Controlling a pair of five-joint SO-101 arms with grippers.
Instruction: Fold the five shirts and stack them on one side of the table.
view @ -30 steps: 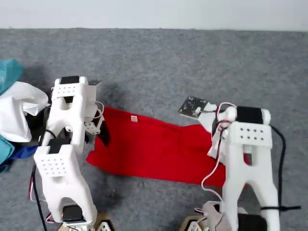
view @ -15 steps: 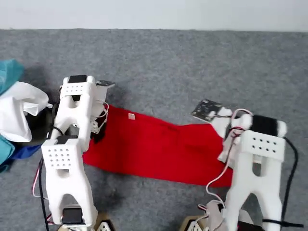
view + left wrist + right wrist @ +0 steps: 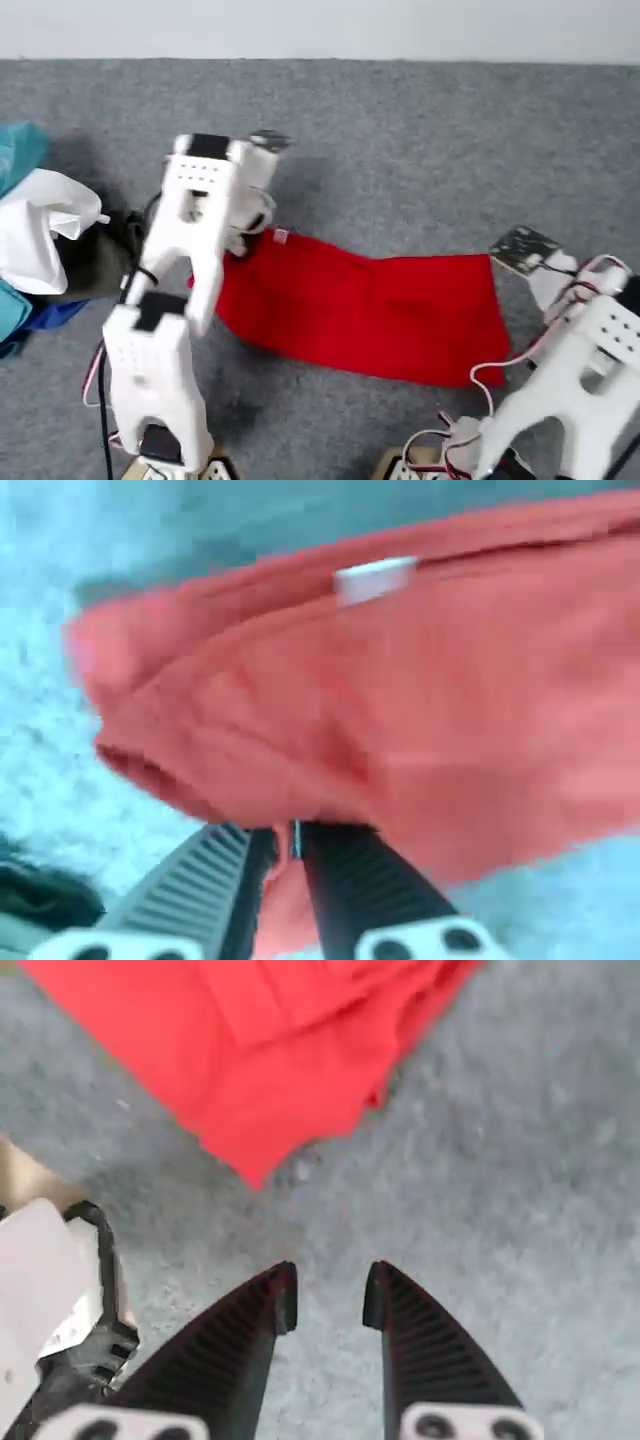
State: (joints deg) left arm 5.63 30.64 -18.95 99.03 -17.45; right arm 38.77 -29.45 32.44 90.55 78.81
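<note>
A red shirt lies stretched across the grey carpet, with a small white label near its left end. My left gripper is at that end. The left wrist view shows the left gripper shut on a bunched fold of the red shirt, just below the label. My right arm stands at the front right, off the shirt's right edge. My right gripper hangs open over bare carpet, a short way from the corner of the red shirt.
A pile of clothes sits at the left edge: a white shirt, teal cloth, a dark piece and a blue one. A white wall bounds the back. Open carpet lies behind the red shirt.
The left arm has swung toward the back and right, dragging the shirt's left end with it. The right arm has drawn back to the front right, off the shirt.
</note>
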